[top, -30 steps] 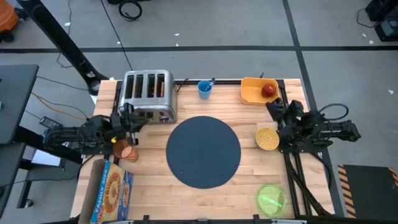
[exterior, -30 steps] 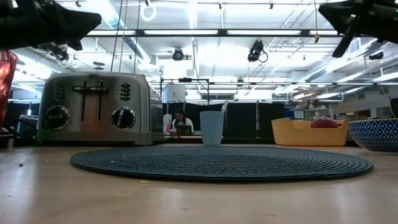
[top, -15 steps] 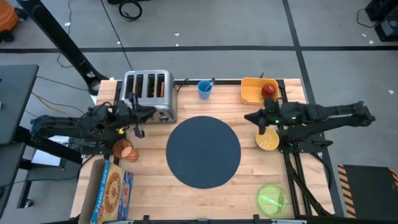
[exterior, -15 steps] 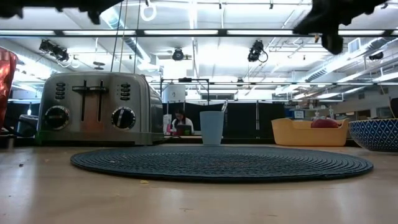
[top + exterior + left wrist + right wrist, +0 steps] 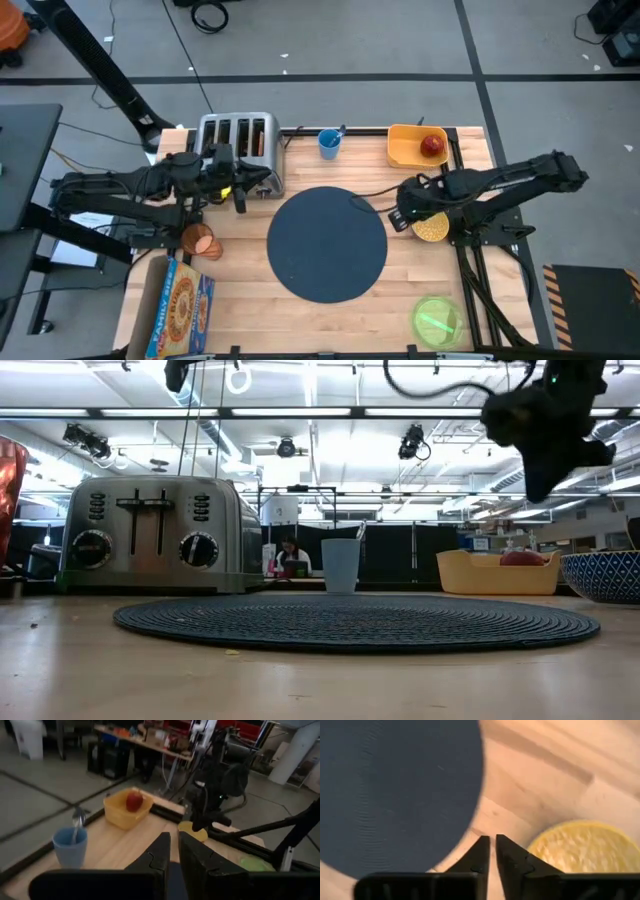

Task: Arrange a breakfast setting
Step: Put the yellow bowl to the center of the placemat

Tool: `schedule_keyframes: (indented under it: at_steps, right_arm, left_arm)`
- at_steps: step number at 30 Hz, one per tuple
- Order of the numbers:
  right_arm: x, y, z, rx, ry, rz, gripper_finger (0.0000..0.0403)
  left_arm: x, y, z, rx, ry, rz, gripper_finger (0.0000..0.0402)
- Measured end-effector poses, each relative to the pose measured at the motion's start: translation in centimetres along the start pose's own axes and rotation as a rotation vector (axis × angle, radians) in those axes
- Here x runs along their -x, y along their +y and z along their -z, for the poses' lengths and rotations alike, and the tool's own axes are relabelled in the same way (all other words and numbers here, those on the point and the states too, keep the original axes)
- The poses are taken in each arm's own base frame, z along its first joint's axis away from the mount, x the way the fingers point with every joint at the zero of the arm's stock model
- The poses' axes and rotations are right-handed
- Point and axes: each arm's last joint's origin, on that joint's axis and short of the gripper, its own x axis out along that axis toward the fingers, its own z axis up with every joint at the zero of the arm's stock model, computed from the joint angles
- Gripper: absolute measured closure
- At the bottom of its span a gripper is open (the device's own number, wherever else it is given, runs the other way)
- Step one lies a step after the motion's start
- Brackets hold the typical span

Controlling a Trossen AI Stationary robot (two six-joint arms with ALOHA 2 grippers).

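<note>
At the mat's three o'clock edge, the right gripper hovers, fingers nearly together on nothing, between the navy mat and the cereal bowl. At ten o'clock, the left gripper, fingers likewise nearly closed, hangs before the toaster.
</note>
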Motion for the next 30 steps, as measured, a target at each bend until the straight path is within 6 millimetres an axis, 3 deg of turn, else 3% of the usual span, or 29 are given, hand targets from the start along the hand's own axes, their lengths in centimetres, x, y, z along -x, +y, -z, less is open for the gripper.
schedule_keyframes:
  at_steps: [6,10,23,30]
  right_arm:
    - [-1.6,0.2,0.2,-0.1,0.058,0.121,0.0276]
    - [-3.0,0.3,0.3,-0.13,0.108,0.225,0.025]
    - [-7.2,1.2,0.1,-0.192,0.234,0.393,0.0261]
    - [-9.1,1.3,-0.5,-0.208,0.27,0.434,0.0292]
  left_arm:
    - [-0.1,0.3,1.0,0.014,0.072,-0.029,0.0356]
    - [0.0,0.3,1.3,0.042,0.113,-0.011,0.0356]
    - [0.3,-0.3,1.6,-0.051,0.142,0.052,0.0356]
    - [0.6,-0.6,1.5,-0.085,0.123,0.081,0.0356]
